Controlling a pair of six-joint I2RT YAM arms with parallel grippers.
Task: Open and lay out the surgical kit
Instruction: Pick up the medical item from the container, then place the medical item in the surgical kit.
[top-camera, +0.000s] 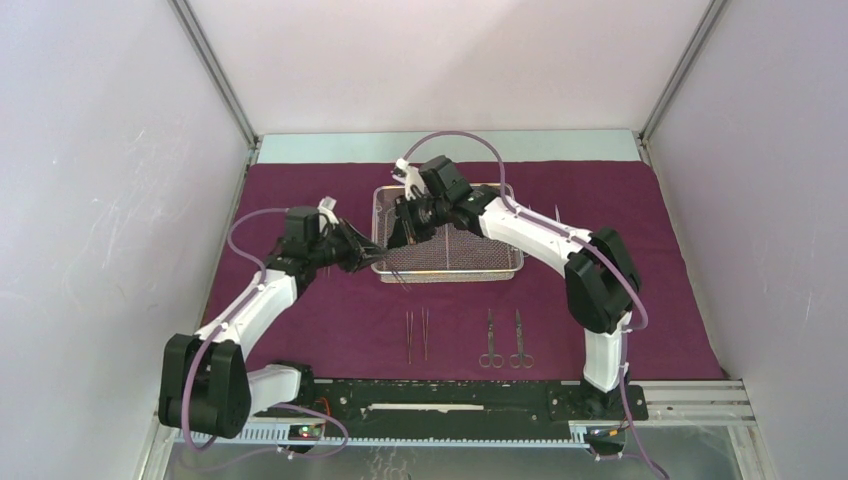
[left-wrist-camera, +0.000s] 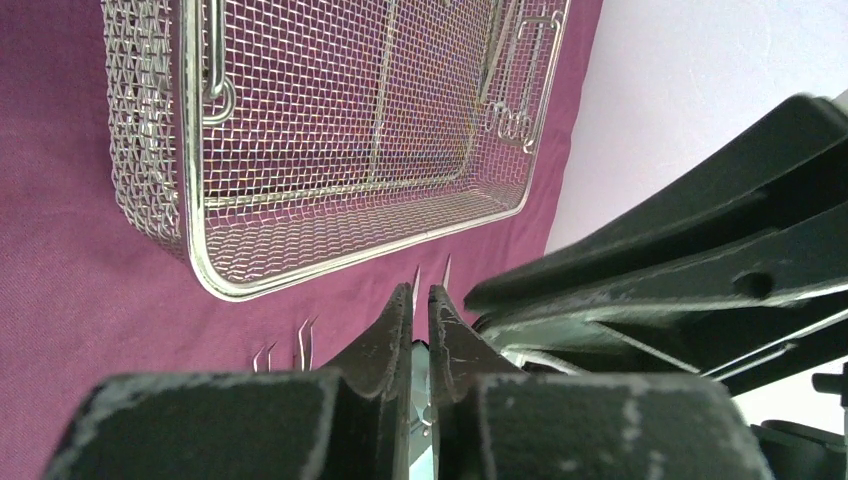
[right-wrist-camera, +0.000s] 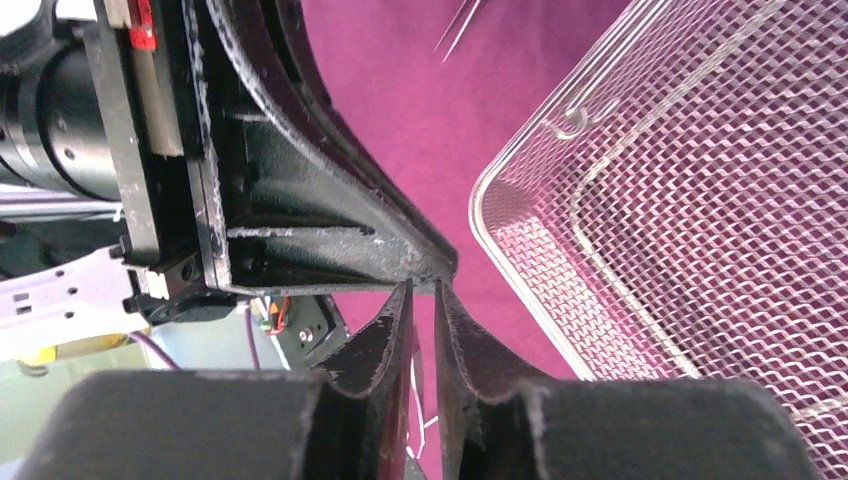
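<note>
Currently, we see the left gripper (left-wrist-camera: 420, 292) closed narrowly on slim tweezers (left-wrist-camera: 446, 270), just beside the mesh tray's (top-camera: 450, 272) near-left corner. The right gripper (right-wrist-camera: 423, 292) meets it, jaws a thin slit; we cannot tell its grip. Scissors (top-camera: 490, 340) lie nearer on the maroon cloth (top-camera: 350, 330).

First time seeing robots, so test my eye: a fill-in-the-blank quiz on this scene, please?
1. On the maroon-purple cloth, in front of the rectangular silver wire-mesh tray, lie ____ ring-handled steel scissors.
2. Two slim steel tweezers lie to the scissors' ____.
3. The left gripper and right gripper are tip to tip by a corner of the ____.
Missing words: two; left; tray.
</note>
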